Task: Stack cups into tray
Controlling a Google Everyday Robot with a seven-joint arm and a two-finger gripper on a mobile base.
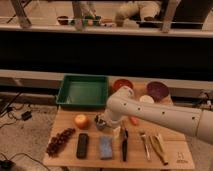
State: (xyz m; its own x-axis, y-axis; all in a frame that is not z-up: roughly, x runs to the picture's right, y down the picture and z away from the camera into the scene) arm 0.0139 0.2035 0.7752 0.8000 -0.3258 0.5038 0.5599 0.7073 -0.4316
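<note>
Our pincer (101, 121) sits low over the surface (67, 155), right of the orange fruit (81, 121), at what may be a cup (100, 123); we cannot tell its state. The green tray (83, 92) lies just behind it, up and left, with nothing inside, so the carry runs away from us

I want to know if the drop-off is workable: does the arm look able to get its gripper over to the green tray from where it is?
Probably yes. The gripper is low over the table just in front of the green tray, beside the orange fruit. The tray is open-topped, and nothing stands between them.
</note>
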